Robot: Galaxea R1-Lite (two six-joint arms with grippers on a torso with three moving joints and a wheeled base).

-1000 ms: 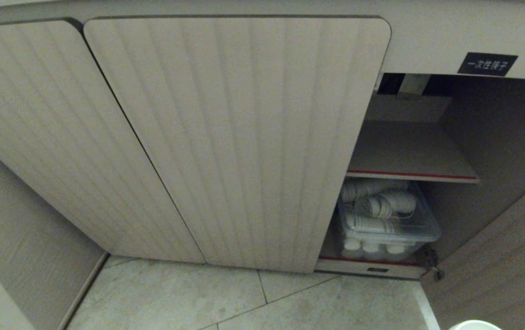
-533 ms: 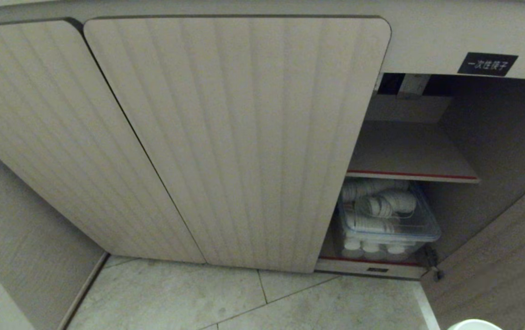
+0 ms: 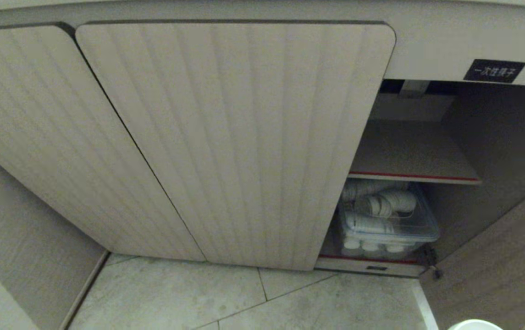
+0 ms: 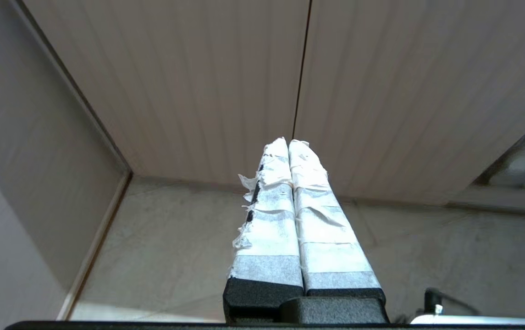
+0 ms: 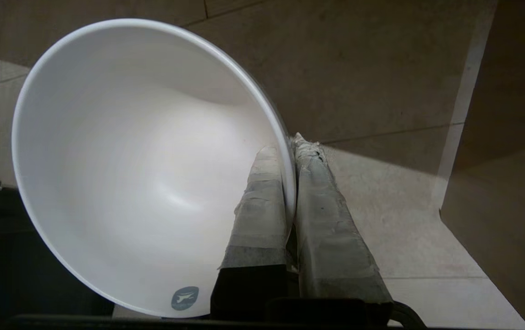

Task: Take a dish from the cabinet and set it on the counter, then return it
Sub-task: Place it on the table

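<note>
The dish (image 5: pixel 143 174) is a plain white glossy bowl, and my right gripper (image 5: pixel 291 142) is shut on its rim, one taped finger inside and one outside. In the head view only a sliver of the dish (image 3: pixel 474 325) peeks in at the bottom right, below the open side of the cabinet (image 3: pixel 225 137). The cabinet's right door (image 3: pixel 496 256) stands open, showing a red-edged shelf (image 3: pixel 413 176) that is bare. My left gripper (image 4: pixel 288 143) is shut on nothing, parked low in front of the closed ribbed doors. The counter is out of view.
Under the shelf a clear plastic bin (image 3: pixel 388 224) holds stacked white ribbed cups. A small black label (image 3: pixel 494 71) sits above the opening. The opened door stands at the right of the opening. Grey floor tiles (image 3: pixel 244 298) lie before the cabinet, and a wall panel (image 3: pixel 19 256) stands at the left.
The whole head view has shifted a little, with the cabinet top and label sliding lower in the picture; the camera moved. The dish stays in my right gripper.
</note>
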